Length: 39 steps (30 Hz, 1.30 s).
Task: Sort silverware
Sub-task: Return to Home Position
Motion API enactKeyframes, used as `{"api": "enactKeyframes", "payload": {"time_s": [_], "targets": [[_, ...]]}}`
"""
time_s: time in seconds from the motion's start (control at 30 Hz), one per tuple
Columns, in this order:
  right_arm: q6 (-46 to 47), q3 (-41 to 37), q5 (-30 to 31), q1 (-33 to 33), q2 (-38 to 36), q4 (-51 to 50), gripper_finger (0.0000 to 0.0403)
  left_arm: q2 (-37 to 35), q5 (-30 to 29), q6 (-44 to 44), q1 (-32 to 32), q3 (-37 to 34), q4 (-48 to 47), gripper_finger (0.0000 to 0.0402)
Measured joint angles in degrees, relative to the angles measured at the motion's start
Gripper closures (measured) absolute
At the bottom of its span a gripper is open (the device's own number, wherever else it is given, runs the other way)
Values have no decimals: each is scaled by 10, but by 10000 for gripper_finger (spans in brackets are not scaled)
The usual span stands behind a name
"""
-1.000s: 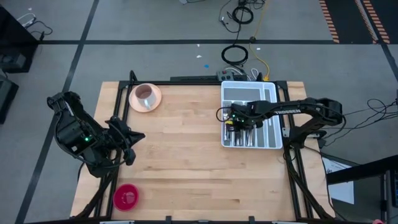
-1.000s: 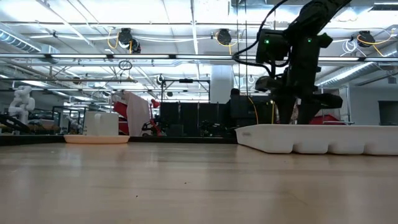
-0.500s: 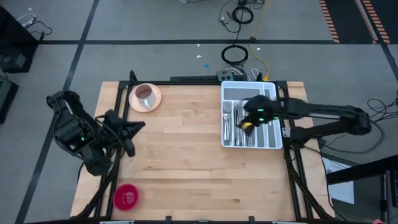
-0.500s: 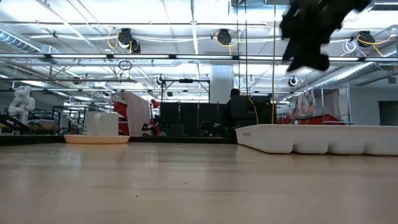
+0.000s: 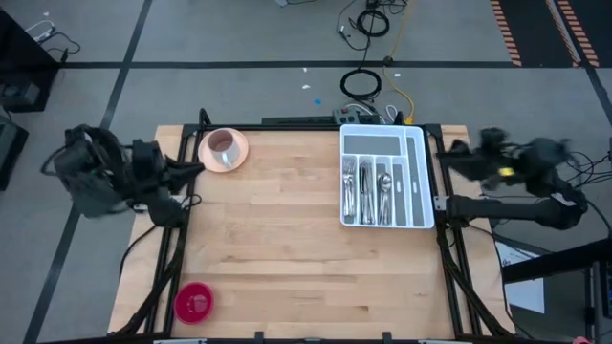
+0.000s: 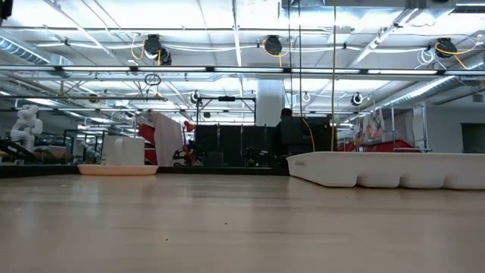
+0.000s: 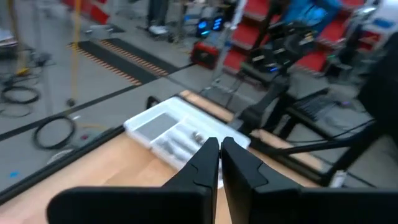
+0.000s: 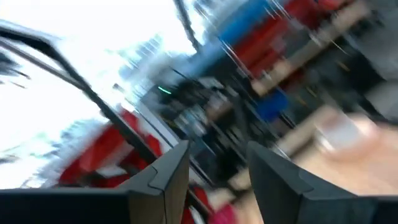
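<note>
The silverware [image 5: 368,186] lies sorted in the lengthwise compartments of the white tray [image 5: 413,182] at the table's right; the left wrist view shows it [image 7: 184,142] in the tray [image 7: 144,124] too. My left gripper [image 5: 191,169] hangs shut [image 7: 219,149] over the table's left edge, pointing across the table toward the tray. My right gripper [image 5: 449,148] is drawn back past the table's right edge. It stands open [image 8: 217,163] with nothing between its fingers, roughly level. Neither gripper appears in the low view.
A white cup on its saucer [image 5: 224,148] stands at the far left corner, and the saucer [image 6: 117,169] is also in the low view. A red round object [image 5: 194,302] sits at the near left edge. Bare wood lies between saucer and tray [image 6: 386,168].
My right gripper has risen out of the tray and swung back past the table's right edge, tipping from pointing down to about level. My left gripper has risen, drifted toward the far edge and turned, staying shut. The silverware stays in the tray.
</note>
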Motion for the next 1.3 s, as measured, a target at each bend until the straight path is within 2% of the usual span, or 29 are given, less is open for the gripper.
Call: {"api": "enactKeyframes", "payload": {"time_s": [0.07, 0.23, 0.27, 0.33, 0.43, 0.53, 0.63, 0.77, 0.87, 1.0, 1.07, 1.1, 1.17, 1.23, 1.3], "targets": [[-15, 0, -22, 0, -31, 41, 252, -18, 11, 63, 0, 0, 47, 377], [-203, 0, -283, 0, -66, 95, 252, -60, 68, 183, 0, 0, 135, 377], [-215, 0, -321, 0, -71, 95, 252, -69, 84, 196, 0, 0, 148, 377], [-222, 0, -348, 0, -80, 87, 252, -85, 114, 218, 0, 0, 167, 377], [-233, 0, -346, 0, -84, 31, 252, -109, 149, 246, 0, 0, 179, 377], [-295, -1, -360, 0, -89, -50, 252, -132, 153, 280, 0, -11, 181, 377], [-328, -12, -364, 0, -107, -56, 252, -173, 152, 284, 0, -52, 185, 377], [-337, -46, -344, 0, -182, -29, 252, -257, 108, 254, 0, -163, 224, 377], [-325, -57, -297, -1, -179, -21, 252, -335, 104, 246, 0, -273, 292, 378], [-378, -72, -290, -1, -169, -12, 252, -440, 101, 298, 0, -403, 430, 390], [-372, -85, -243, 0, -183, 1, 252, -491, 103, 320, 0, -457, 486, 396], [-369, -86, -211, 0, -183, 11, 252, -515, 106, 336, 0, -480, 507, 397], [-377, -94, -196, -1, -181, -3, 252, -556, 109, 358, 0, -520, 540, 396], [-392, -127, -203, -1, -181, 52, 252, -554, 102, 389, 0, -536, 543, 396], [-383, -181, -232, 0, -183, 122, 252, -554, 138, 402, 1, -540, 531, 396]]}}
